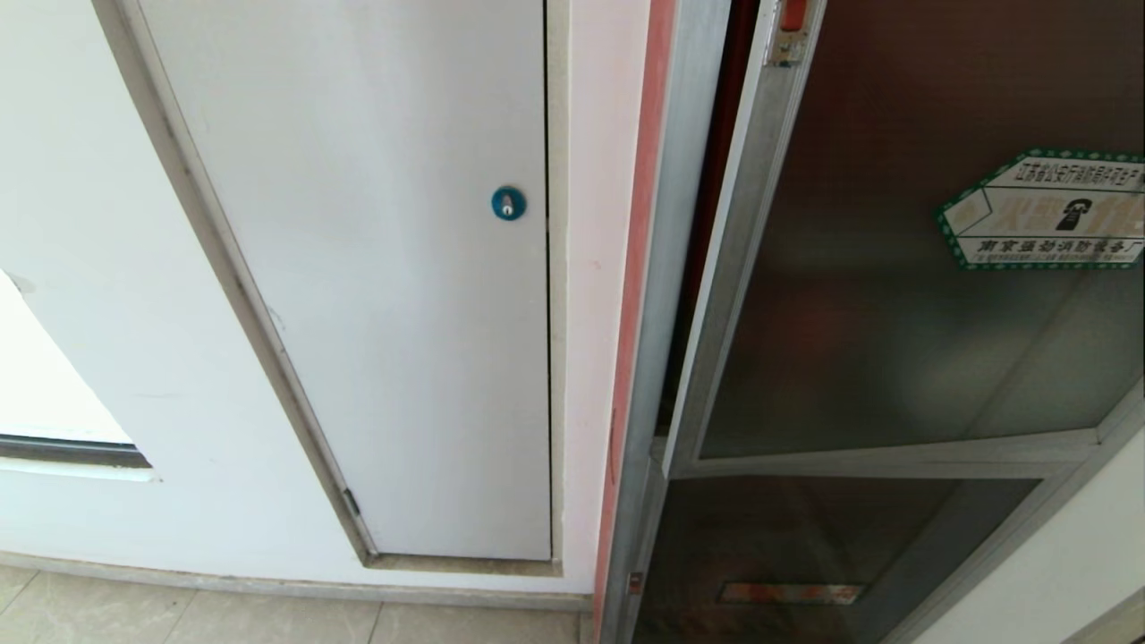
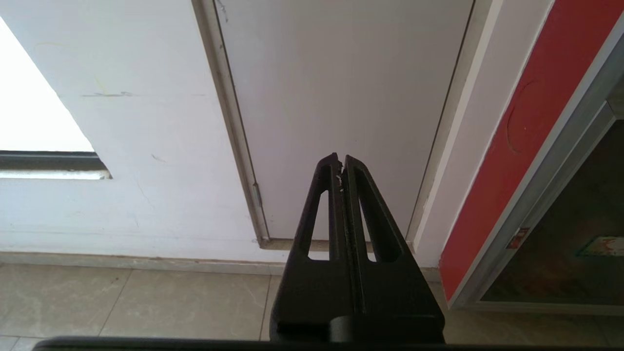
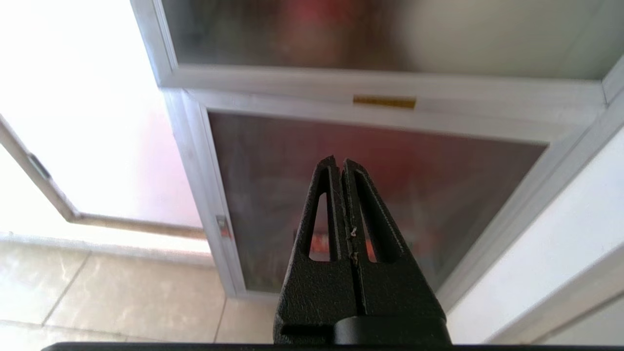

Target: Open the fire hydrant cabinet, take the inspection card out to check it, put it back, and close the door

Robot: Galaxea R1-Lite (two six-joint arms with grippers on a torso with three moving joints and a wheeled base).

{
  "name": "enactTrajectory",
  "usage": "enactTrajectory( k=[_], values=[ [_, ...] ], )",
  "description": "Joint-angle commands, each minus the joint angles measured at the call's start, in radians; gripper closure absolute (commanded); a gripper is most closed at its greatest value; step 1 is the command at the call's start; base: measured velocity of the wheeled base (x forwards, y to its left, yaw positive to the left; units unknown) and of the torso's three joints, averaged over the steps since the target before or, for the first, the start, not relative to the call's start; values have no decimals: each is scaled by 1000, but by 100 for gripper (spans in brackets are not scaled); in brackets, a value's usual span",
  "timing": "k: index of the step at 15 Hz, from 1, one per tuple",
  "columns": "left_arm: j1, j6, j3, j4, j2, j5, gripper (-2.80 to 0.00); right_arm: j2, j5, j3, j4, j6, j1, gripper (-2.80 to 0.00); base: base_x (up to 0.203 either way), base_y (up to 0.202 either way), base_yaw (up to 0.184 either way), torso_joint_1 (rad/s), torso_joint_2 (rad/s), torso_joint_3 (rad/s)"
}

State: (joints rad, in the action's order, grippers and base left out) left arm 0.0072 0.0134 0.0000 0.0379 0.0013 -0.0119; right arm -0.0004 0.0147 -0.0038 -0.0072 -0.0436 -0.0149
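The fire hydrant cabinet [image 1: 657, 268] fills the right of the head view with its silver frame. Its door [image 1: 877, 295], dark glass with a green-bordered hexagonal sticker [image 1: 1047, 210], stands slightly ajar. A narrow dark red gap shows along its left edge. A red latch [image 1: 792, 13] sits at the door's top corner. The inspection card is hidden. Neither arm shows in the head view. My right gripper [image 3: 340, 161] is shut and empty, held low in front of the cabinet's lower glass panel [image 3: 273, 185]. My left gripper [image 2: 340, 158] is shut and empty, facing the white panel [image 2: 341, 97].
Left of the cabinet is a white panel [image 1: 385, 268] with a blue round lock [image 1: 508, 203]. Below the door is a lower glass panel [image 1: 805, 537] with an orange-red strip [image 1: 790, 592]. Tiled floor [image 1: 179, 613] runs along the wall's foot.
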Motion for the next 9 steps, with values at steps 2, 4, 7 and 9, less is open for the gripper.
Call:
enactTrajectory(
  k=[2,4,7,9],
  values=[
    [0,0,14,0,0,0,0,2,1,4,10,-4,0,0,0,0,0,0,0,0],
    [0,0,14,0,0,0,0,2,4,4,10,-28,0,0,0,0,0,0,0,0],
    [0,0,14,0,0,0,0,2,5,3,10,-27,0,0,0,0,0,0,0,0],
    [0,0,14,0,0,0,0,2,5,2,12,-25,0,0,0,0,0,0,0,0]
  ],
)
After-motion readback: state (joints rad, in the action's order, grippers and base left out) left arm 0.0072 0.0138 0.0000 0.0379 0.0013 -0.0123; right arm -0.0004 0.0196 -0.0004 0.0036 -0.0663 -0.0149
